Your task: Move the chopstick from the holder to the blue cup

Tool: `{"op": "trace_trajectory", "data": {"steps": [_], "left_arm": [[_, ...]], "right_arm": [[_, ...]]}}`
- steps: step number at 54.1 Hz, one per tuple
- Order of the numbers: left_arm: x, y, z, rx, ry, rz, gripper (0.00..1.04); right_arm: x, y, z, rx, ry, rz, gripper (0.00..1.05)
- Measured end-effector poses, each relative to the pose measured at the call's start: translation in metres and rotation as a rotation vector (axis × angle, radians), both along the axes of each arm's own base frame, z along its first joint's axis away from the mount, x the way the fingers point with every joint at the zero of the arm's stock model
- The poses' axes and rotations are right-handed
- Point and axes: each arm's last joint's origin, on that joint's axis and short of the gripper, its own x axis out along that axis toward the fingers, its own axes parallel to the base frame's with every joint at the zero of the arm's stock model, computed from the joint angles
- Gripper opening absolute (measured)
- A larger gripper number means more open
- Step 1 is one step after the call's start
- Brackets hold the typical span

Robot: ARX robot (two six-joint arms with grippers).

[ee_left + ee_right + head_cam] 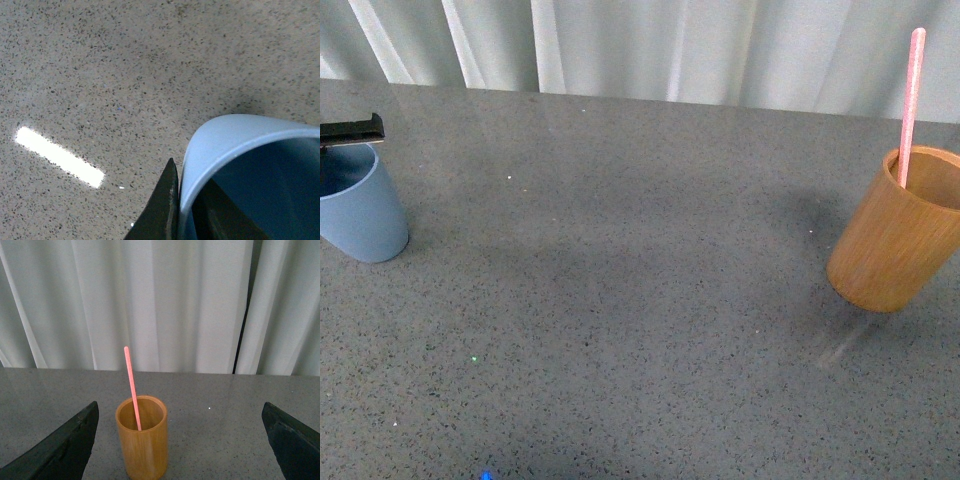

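Matte black tapered fingers (60, 450)

the chopstick (912, 100) stands in the holder (895, 245), well apart from the blue cup (362, 215).

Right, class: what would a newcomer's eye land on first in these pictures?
The pale pink chopstick comes first, standing tall in the orange-brown wooden holder at the right side of the grey speckled table, framed by the open right gripper. Next is the blue cup at the far left edge, its rim gripped by the left gripper, one finger inside and one outside.
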Motion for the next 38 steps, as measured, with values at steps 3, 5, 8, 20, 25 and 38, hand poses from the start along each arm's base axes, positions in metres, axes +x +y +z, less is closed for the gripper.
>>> {"op": "trace_trajectory", "data": {"steps": [3,5,8,20,25,38], "left_arm": [[0.0,-0.003,0.003,0.011,-0.001,-0.006,0.03],[0.001,-0.006,0.004,0.018,-0.001,-0.013,0.03],[-0.001,-0.011,0.007,0.019,0.009,-0.032,0.03],[-0.013,-0.061,0.029,0.011,0.034,-0.19,0.03],[-0.017,-0.091,0.04,-0.029,0.04,-0.272,0.03],[-0.032,-0.193,0.054,-0.108,0.052,-0.493,0.03]], "right_arm": [[0.0,0.0,0.0,0.0,0.0,0.0,0.95],[0.0,0.0,0.0,0.0,0.0,0.0,0.95],[0.0,0.0,0.0,0.0,0.0,0.0,0.95],[0.0,0.0,0.0,0.0,0.0,0.0,0.95],[0.0,0.0,0.0,0.0,0.0,0.0,0.95],[0.0,0.0,0.0,0.0,0.0,0.0,0.95]]}}
